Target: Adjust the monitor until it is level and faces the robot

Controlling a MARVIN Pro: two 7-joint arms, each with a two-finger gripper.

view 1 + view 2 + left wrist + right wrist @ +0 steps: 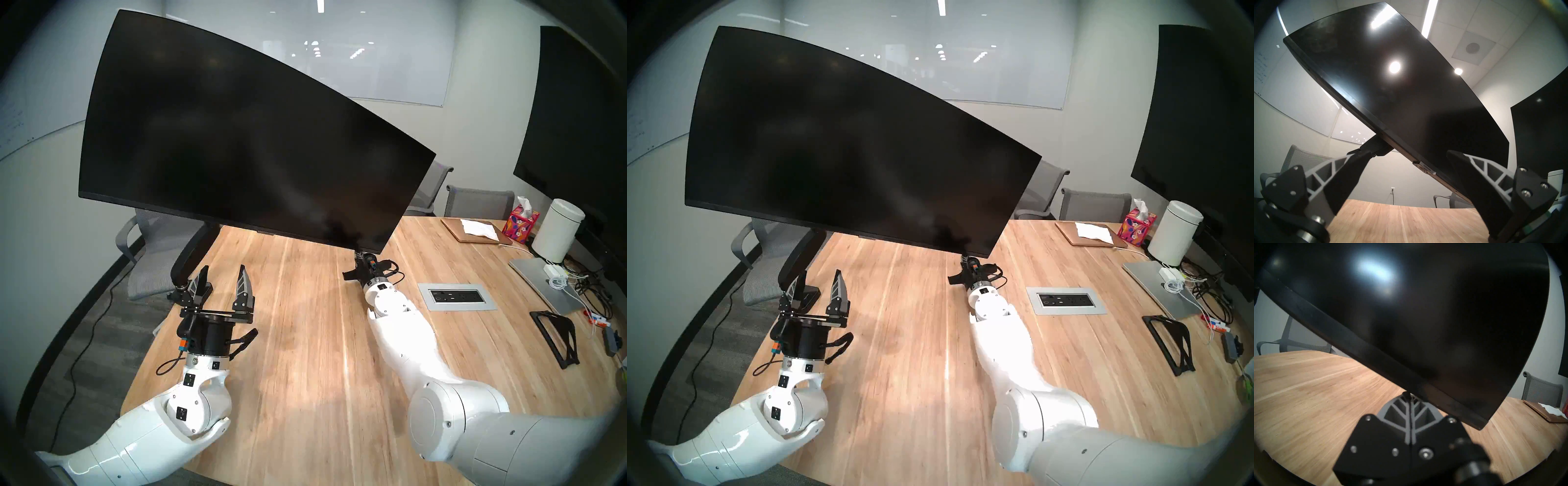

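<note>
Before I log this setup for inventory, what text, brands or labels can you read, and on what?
"SAMSUNG": small silver badge under the monitor bottom edge, seen in the left wrist view.
Whiteboard handwriting: too faint to read.
Markers by the laptop: print too small.
Tissue box: floral pattern, no legible words.
Nothing else is readable.

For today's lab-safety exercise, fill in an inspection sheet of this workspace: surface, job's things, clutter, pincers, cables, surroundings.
Surface: wooden table, bare in the middle.
Job's things: monitor unlit, tilted, its right end lower.
Clutter: closed laptop, tissue box, white canister, black stand, all at far right.
Pincers: left pincer open, empty; right pincer shut, under the monitor's lower right corner.
Cables: tangle beside the laptop.
Surroundings: grey chairs, wall screen.
</note>
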